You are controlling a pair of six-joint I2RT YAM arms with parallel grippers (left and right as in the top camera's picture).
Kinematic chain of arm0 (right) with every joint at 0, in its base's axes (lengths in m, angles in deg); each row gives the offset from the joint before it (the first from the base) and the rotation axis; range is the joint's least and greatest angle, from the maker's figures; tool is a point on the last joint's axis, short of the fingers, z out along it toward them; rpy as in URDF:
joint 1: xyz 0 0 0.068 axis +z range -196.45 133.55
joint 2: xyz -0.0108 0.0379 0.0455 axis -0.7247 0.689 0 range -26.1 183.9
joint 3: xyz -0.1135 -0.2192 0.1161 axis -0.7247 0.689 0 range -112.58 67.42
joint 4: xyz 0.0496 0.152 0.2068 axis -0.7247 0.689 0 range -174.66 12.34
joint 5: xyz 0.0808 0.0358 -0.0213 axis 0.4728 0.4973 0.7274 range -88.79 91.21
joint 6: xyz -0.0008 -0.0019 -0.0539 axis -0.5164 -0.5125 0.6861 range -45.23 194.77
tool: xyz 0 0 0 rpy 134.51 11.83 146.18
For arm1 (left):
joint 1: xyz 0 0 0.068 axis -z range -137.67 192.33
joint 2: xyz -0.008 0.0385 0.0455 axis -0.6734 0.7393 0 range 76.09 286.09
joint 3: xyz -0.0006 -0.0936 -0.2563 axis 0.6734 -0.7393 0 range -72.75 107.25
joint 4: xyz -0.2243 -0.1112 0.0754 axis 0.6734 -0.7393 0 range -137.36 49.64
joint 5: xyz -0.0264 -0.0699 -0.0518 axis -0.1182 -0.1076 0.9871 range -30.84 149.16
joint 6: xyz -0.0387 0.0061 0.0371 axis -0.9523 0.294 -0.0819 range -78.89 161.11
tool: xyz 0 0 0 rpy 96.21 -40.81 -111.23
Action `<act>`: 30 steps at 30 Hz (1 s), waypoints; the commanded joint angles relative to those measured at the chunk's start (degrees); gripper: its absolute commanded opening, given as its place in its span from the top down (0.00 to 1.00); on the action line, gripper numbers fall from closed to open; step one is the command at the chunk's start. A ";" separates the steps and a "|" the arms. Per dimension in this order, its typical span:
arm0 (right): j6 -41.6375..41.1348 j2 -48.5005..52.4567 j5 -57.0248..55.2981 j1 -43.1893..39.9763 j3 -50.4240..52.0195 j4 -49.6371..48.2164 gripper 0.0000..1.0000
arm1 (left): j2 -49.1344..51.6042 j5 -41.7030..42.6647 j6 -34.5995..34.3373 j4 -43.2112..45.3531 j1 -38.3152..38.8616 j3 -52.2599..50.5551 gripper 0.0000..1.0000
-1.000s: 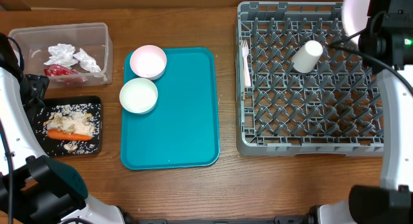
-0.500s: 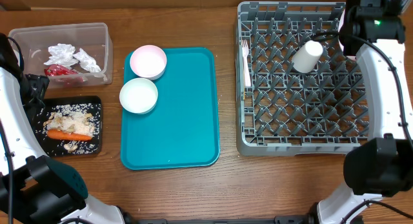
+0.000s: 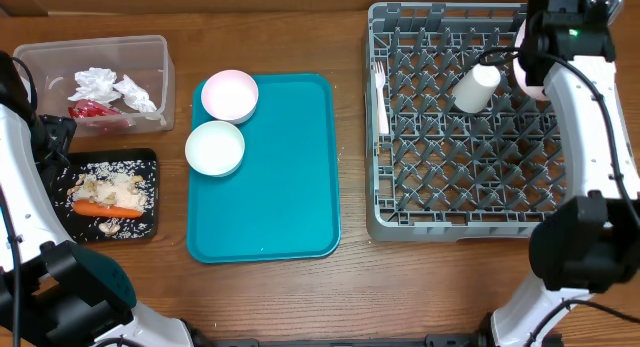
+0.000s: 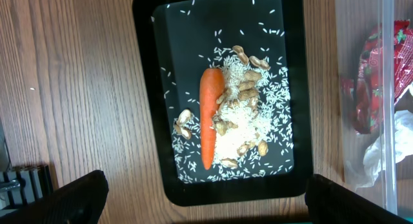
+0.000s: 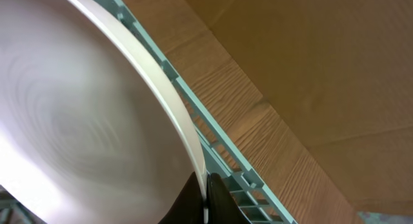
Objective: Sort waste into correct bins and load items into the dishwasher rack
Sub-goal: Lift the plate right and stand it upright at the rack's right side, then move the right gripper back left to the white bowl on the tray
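Observation:
My right gripper point(image 5: 205, 185) is shut on the rim of the white plate point(image 5: 77, 121), which I hold on edge over the far right of the grey dishwasher rack point(image 3: 470, 222); overhead the plate point(image 3: 527, 79) shows beside the cup point(image 3: 475, 87) lying in the rack. A white fork point(image 3: 380, 92) stands at the rack's left side. My left gripper point(image 4: 206, 201) hangs open above the black tray point(image 4: 145, 121) with the carrot point(image 4: 210, 114) and rice point(image 4: 258, 121). The clear tub point(image 3: 90, 49) holds napkins point(image 3: 110, 87) and a red wrapper point(image 3: 90, 110).
A teal serving tray point(image 3: 290, 187) lies mid-table with two white bowls point(image 3: 229, 95) point(image 3: 215, 147) at its left edge. Bare wood lies between that tray and the rack. The right arm crosses the rack's right side.
The right arm has swung in from the far right corner and lowered the plate toward the rack beside the cup. The left arm has not moved.

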 commanded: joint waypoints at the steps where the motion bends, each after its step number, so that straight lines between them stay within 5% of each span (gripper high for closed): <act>1: 0.00 2.36 -3.72 -0.02 -0.13 -0.72 0.96 | -0.96 0.00 -1.22 0.02 0.24 -0.24 0.00; 17: -0.04 2.34 -1.07 5.09 -0.20 0.87 0.90 | -0.96 0.00 -1.20 0.02 0.24 -0.24 0.00; 19: -0.07 1.42 -1.07 7.10 -0.24 0.81 0.81 | -0.96 0.00 -1.20 0.02 0.24 -0.24 0.00; 21: -0.04 0.11 -1.09 9.27 -0.50 0.70 0.41 | -0.96 0.00 -1.22 0.02 0.24 -0.24 0.00; 22: -0.04 -0.37 -1.09 10.01 -0.76 0.74 0.08 | -0.96 0.00 -1.20 0.02 0.24 -0.24 0.00; 23: -0.04 -1.07 -1.07 10.82 -1.11 0.90 0.00 | -0.96 0.00 -1.22 0.02 0.24 -0.24 0.00; 27: -0.09 -3.98 2.97 13.07 -2.82 2.43 0.00 | -0.96 0.00 -1.20 0.02 0.24 -0.24 0.00; 30: -0.33 -6.56 16.72 14.34 -5.51 5.55 0.00 | -0.96 0.00 -1.22 0.02 0.24 -0.24 0.00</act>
